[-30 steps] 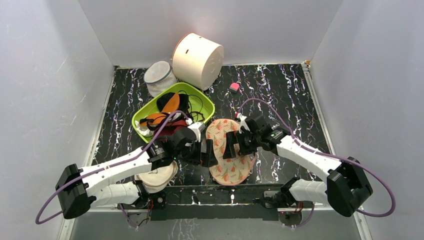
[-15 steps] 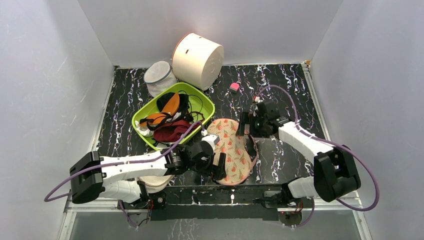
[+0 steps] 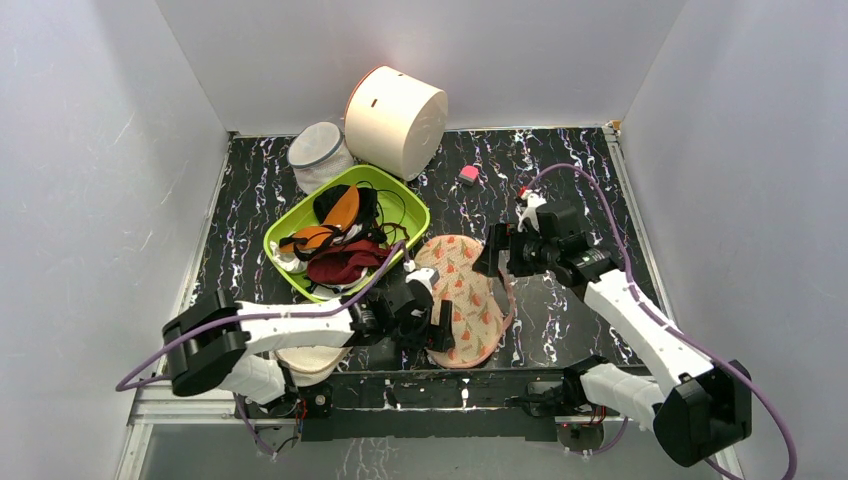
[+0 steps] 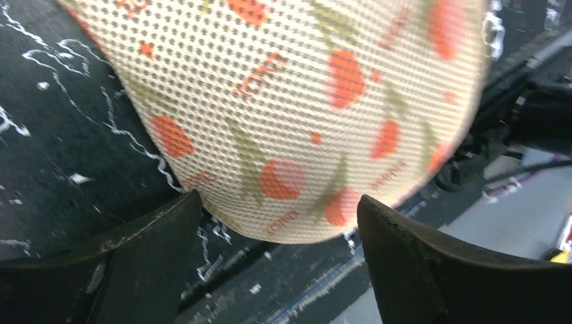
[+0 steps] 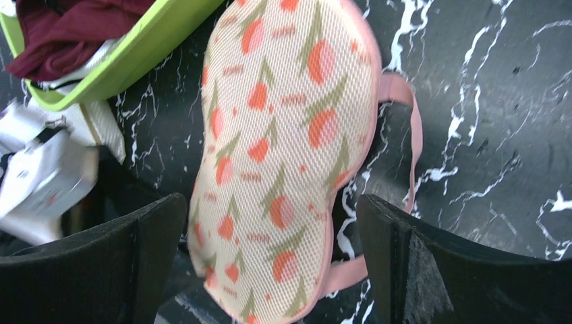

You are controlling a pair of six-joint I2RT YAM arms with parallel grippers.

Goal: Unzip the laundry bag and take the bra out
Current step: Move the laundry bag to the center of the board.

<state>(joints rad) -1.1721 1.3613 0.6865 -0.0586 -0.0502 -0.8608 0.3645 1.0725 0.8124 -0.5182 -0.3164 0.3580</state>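
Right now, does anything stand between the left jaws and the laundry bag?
Nothing visible does. In the left wrist view the bag ends just ahead of the open jaws, only table between. The green bin sits off to one side.

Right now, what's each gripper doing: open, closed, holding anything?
Left gripper: open, the laundry bag's end seen between its fingers, not clamped.
Right gripper: open over the laundry bag, holding nothing.
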